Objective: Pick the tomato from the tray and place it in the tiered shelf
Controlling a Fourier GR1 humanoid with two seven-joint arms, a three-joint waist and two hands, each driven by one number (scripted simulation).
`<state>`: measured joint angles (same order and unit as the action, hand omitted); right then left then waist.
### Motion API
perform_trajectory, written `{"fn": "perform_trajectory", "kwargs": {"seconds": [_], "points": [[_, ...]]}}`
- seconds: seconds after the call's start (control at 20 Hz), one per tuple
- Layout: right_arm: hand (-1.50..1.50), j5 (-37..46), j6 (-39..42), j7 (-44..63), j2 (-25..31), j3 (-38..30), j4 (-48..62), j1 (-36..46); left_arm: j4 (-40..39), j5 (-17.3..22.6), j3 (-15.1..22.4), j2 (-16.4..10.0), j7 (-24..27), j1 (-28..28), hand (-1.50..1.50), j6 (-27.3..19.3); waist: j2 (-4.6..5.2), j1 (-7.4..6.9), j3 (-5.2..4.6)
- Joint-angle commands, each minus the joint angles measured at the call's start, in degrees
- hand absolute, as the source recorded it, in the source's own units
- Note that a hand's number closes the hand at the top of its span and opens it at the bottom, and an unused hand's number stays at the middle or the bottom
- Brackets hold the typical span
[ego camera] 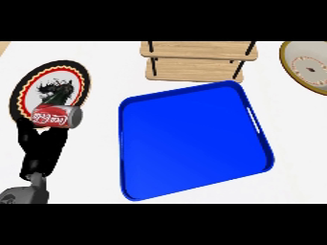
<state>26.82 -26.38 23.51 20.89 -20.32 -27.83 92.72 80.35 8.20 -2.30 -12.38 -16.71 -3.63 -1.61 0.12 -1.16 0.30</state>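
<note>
Looking down on white counter (300, 139), finding open room right of and below the blue tray (187, 139), and between it and the left plate (53, 86). Seeing the tray sitting mid-counter, its far edge just beside the wooden tiered shelf (194, 60), which is being cut off at the top. Catching a gold-rimmed bowl (311, 67) being cropped at upper right. Noting the left hand (39, 148) meeting a red can (57, 117) at the left plate's near rim, without being able to tell its grip. Not making out the tomato anywhere.
</note>
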Motion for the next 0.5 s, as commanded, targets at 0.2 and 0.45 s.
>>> {"fn": "perform_trajectory", "kwargs": {"seconds": [0.2,0.45], "points": [[-1.5,-1.7,-3.6,2.1,9.6,-4.3,-2.5,-3.7,-1.6,2.4,-2.1,-1.1,-0.8,1.8,0.0,2.5,-0.09,0.95,-0.29],[-1.5,-7.3,2.7,0.3,13.7,-7.6,-8.8,-10.8,-1.4,-0.3,-0.4,1.4,0.0,2.3,0.0,-0.3,-0.35,1.84,-0.26]]}}
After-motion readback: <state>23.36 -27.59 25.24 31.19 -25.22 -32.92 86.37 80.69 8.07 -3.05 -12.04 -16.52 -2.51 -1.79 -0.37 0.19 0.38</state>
